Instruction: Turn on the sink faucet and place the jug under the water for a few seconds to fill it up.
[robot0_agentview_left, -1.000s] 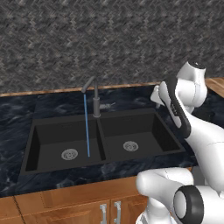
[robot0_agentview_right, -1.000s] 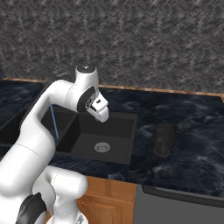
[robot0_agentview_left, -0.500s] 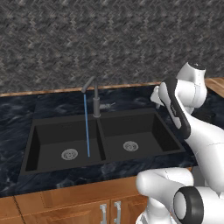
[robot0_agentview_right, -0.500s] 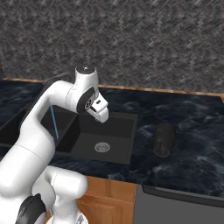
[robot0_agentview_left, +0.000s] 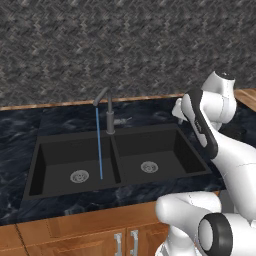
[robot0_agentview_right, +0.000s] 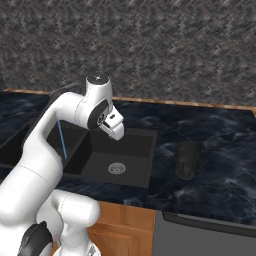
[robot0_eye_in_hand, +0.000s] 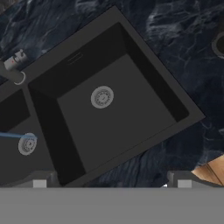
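Note:
The dark grey faucet (robot0_agentview_left: 108, 109) stands behind the divider of the black double sink (robot0_agentview_left: 75, 150), and a thin blue stream of water (robot0_agentview_left: 99, 146) falls from it into the left basin. My gripper (robot0_agentview_right: 118, 133) hovers high over the right basin, open and holding nothing. In the hand view its fingertips (robot0_eye_in_hand: 39, 182) stand wide apart above that basin's silver drain (robot0_eye_in_hand: 102, 96). The small dark jug (robot0_agentview_right: 187, 159) stands upright on the counter right of the sink, well apart from the gripper; its rim (robot0_eye_in_hand: 218, 44) shows at the hand view's edge.
Black marbled counter (robot0_agentview_right: 220, 150) surrounds the sink, with a dark woven-pattern wall (robot0_agentview_left: 125, 45) behind it. Wooden cabinet fronts (robot0_agentview_left: 75, 235) run below the counter edge. A dark appliance top (robot0_agentview_right: 210, 235) lies at the lower right.
My hand has crept slightly right and down over the right basin. The water runs the same as before, and the jug has not moved.

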